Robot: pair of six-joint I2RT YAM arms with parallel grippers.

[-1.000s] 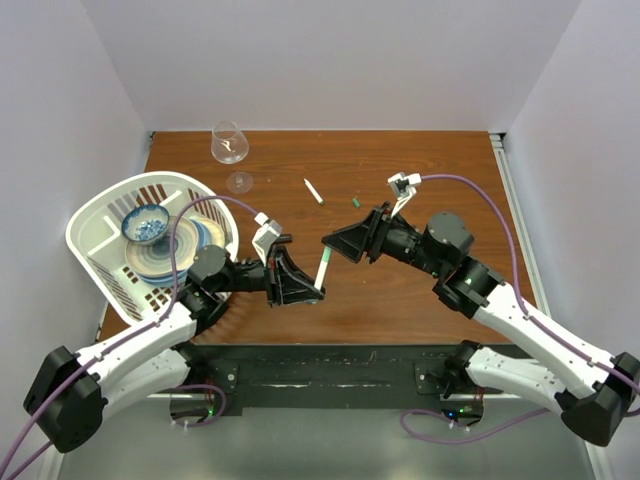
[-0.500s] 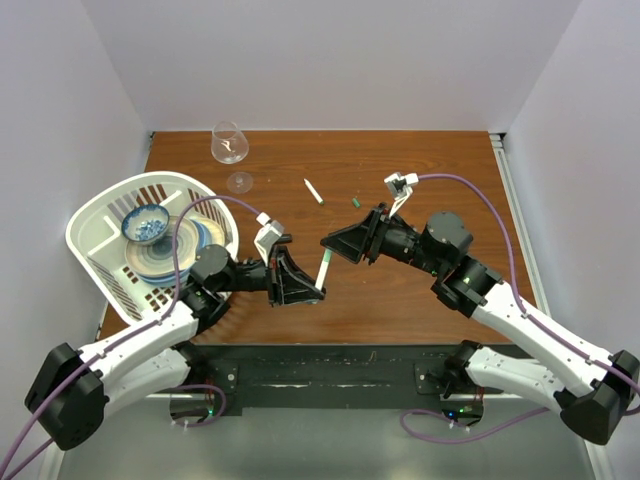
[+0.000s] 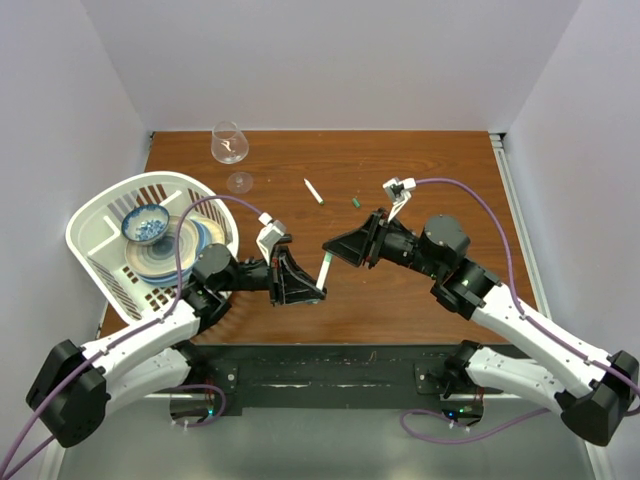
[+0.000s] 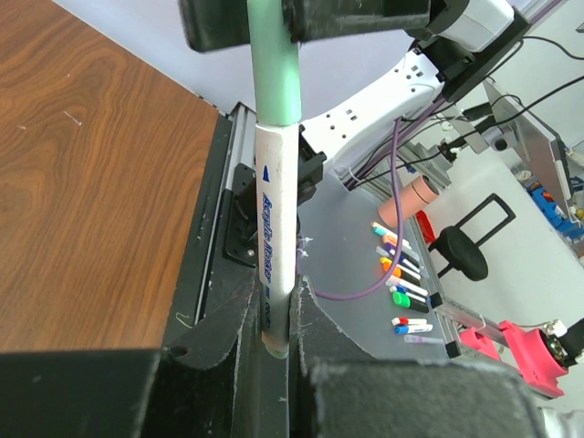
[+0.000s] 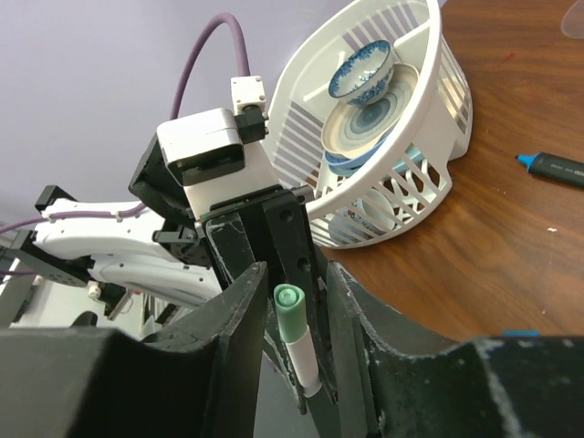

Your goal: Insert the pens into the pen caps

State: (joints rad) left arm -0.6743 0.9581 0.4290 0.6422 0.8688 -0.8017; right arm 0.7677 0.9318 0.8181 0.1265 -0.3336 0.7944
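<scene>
Right claw [image 3: 328, 245] nearer, astride capped pen [image 4: 276, 228]

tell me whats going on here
The left hand grips a white pen by one end, off the table. Its other end is inside a green cap that sits between the fingers of the right hand; whether they pinch it is unclear. A second pen and a loose green cap lie on the table farther back.

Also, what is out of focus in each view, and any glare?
Left wrist view: the pen and its print are sharp, the left gripper near the lens dark and soft. Right wrist view: the green cap is clear, the right gripper blurred. Top external view: even light, soft shadows, highlights on the glass.
</scene>
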